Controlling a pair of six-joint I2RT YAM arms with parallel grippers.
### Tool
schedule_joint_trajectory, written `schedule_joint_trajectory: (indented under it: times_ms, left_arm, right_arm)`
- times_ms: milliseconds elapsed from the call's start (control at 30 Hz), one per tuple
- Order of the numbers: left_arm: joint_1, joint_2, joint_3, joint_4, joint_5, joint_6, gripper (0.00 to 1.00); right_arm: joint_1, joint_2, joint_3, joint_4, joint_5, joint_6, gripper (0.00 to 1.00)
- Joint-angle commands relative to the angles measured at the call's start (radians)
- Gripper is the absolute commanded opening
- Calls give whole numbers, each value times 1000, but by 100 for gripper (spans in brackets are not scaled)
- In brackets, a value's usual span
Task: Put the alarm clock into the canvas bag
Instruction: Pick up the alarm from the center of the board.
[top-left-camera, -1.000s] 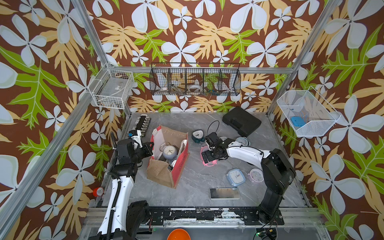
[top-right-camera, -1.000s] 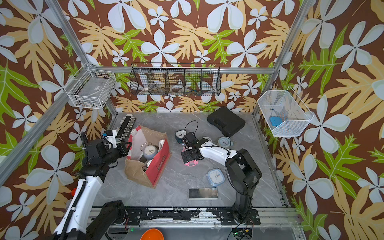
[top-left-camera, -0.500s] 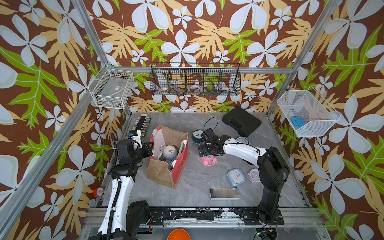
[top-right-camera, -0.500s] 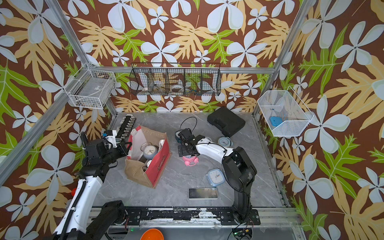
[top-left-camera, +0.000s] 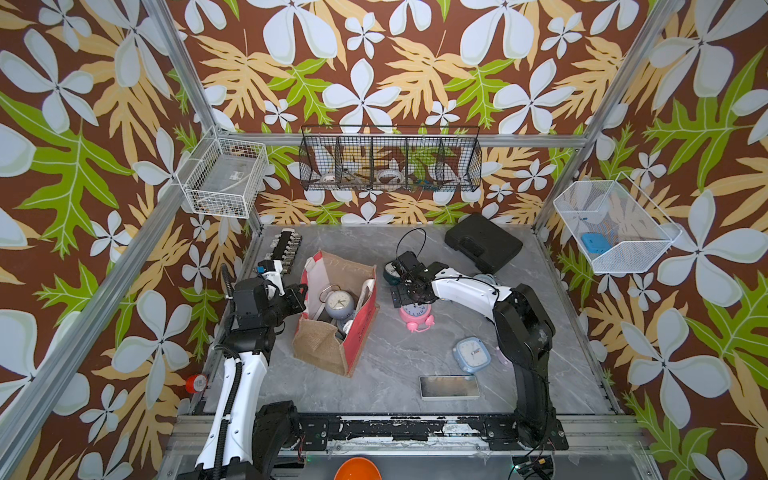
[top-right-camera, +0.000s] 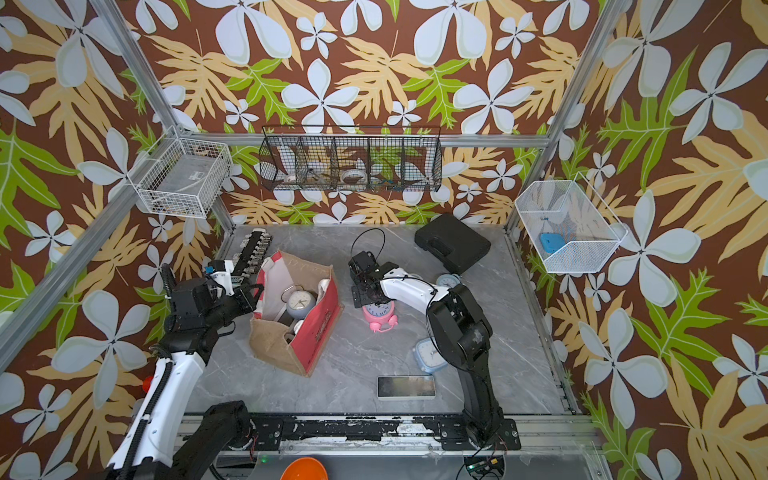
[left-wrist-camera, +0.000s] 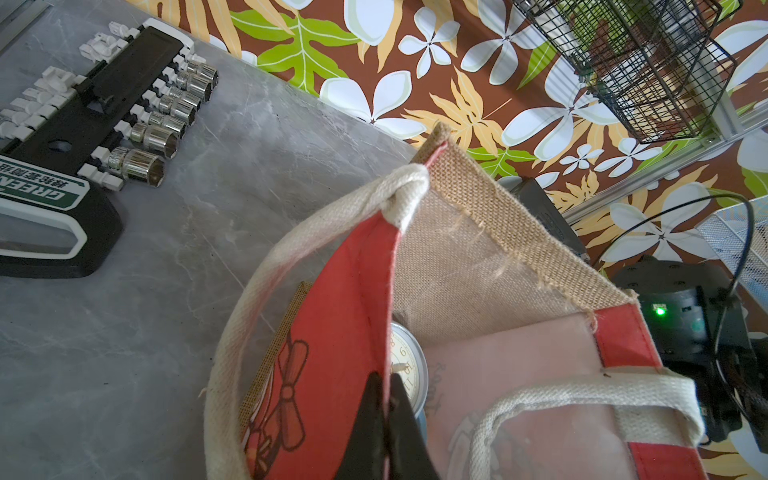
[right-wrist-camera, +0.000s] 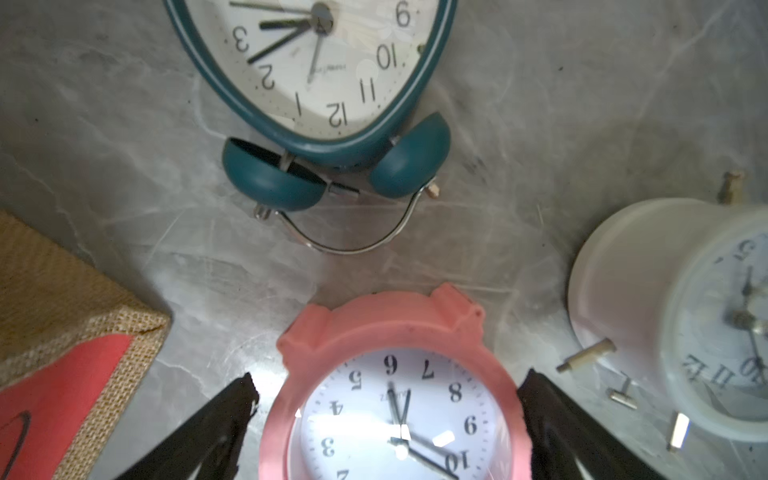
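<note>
- Alarm clock closest to where I stood: a pale-blue square clock (top-left-camera: 471, 353) lay face up on the grey table (top-left-camera: 386, 365), just behind a flat shiny slab (top-left-camera: 449, 387) at the front edge.
- Next back, left of the middle, the canvas bag (top-left-camera: 362, 330) stood open and a bit slumped. It had a grey round clock (top-left-camera: 338, 303) inside, face up.
- The left gripper (left-wrist-camera: 384, 380) was pinched tight on the rim of the bag's red side panel, with one white handle looping right past it.
- The pink alarm clock (top-left-camera: 417, 314) was not in the bag. It lay face up on the table just right of the bag, with a strip of bare table between them.
- The right gripper (top-left-camera: 411, 296) hung low over the pink one with its jaws spread wide, a black finger (right-wrist-camera: 232, 411) on each side of the case. The wrist view showed a sliver of table between one finger and the pink rim. The other finger looked right up against it, and I honestly couldn't tell if it touched.
- Just behind that, a teal twin-bell clock (right-wrist-camera: 316, 62) lay face up near the bag's far corner. A white round clock (right-wrist-camera: 648, 316) sat off to the right, mostly hidden under the arm in both top views.
- Farthest back were a socket rack (top-left-camera: 286, 249) on the left, a black case (top-left-camera: 482, 245) on the right, and a black wire basket (top-left-camera: 390, 158) up on the back wall.
</note>
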Motion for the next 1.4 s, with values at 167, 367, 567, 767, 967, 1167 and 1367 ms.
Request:
schedule_joint_trajectory:
  times_ms: [167, 367, 567, 767, 967, 1167, 1367]
  left_arm:
    - [1, -2, 6, 13, -4, 0, 0]
    - [0, -2, 7, 13, -6, 1, 0]
    - [1, -2, 7, 12, -10, 2, 0]
    - [0, 1, 8, 12, -10, 3, 0]
    - [1, 0, 8, 11, -11, 2, 0]
    - [1, -2, 8, 11, -10, 4, 0]
    - [0, 2, 8, 11, -9, 1, 0]
  right_arm:
    - [-12, 102, 90, -78, -8, -66, 100]
    - [-16, 160, 140, -98, -50, -66, 100]
    - [-15, 176, 158, -110, -62, -53, 84]
    - [-15, 148, 145, -110, -56, -52, 73]
    - [-15, 105, 129, -108, -50, -47, 68]
    - [-14, 44, 111, -116, -32, -45, 65]
    - [1, -57, 107, -136, 6, -44, 63]
